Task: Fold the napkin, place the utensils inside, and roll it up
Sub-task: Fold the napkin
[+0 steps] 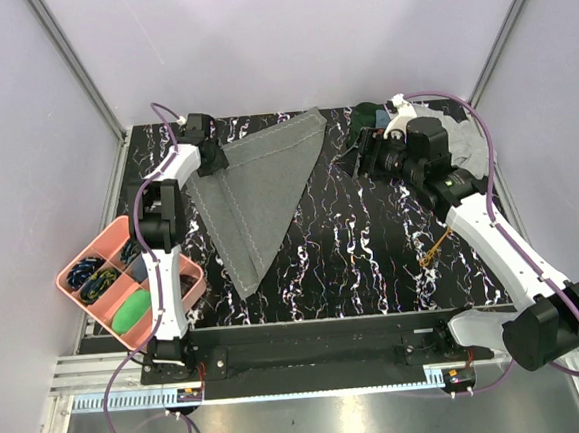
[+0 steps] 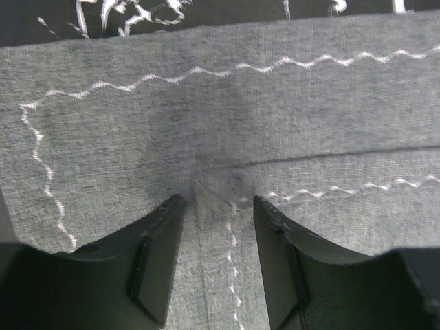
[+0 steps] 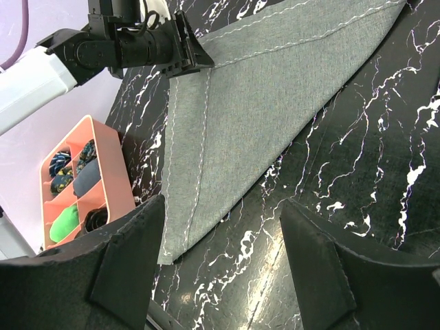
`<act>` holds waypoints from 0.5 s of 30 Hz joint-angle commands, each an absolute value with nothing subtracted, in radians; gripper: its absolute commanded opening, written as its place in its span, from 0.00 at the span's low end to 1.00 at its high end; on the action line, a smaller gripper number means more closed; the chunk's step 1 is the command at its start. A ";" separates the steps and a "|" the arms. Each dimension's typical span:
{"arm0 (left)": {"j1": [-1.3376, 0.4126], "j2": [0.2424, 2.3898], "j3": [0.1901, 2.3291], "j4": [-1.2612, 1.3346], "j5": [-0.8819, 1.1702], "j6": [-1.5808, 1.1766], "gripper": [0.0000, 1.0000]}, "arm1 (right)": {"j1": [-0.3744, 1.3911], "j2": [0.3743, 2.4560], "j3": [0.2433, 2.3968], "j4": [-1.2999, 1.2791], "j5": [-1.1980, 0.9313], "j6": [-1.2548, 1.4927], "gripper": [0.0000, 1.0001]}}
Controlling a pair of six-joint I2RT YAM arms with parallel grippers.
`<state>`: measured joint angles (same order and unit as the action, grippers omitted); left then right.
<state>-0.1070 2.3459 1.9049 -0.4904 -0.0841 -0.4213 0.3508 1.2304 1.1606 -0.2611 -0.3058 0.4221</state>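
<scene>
My left claw sits about half apart, tips down on a corner of the grey napkin. The napkin lies folded into a triangle, and I honestly can't tell if any cloth is actually pinched. My right claw hangs wide with nothing in it, off the napkin's far side.

Back from the left claw, toward its base, is the pink tray. It's split into compartments, with a green lump in one and dark blue-and-yellow patterned bits in others.

A thin gold utensil lies behind the right claw, beside that arm.

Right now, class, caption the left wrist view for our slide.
Left gripper straddles a pucker in the stitched mid-grey fabric napkin.
</scene>
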 commanded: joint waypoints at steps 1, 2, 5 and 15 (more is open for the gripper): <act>-0.107 2.361 1.950 -0.489 -0.113 -0.430 0.50 | 0.351 1.192 1.157 -0.256 -0.296 0.433 0.77; -0.106 2.365 1.950 -0.489 -0.114 -0.431 0.50 | 0.351 1.193 1.155 -0.256 -0.296 0.431 0.77; -0.106 2.370 1.953 -0.489 -0.113 -0.434 0.47 | 0.353 1.192 1.154 -0.258 -0.296 0.434 0.76; -0.106 2.362 1.945 -0.482 -0.107 -0.431 0.32 | 0.351 1.195 1.141 -0.261 -0.299 0.439 0.77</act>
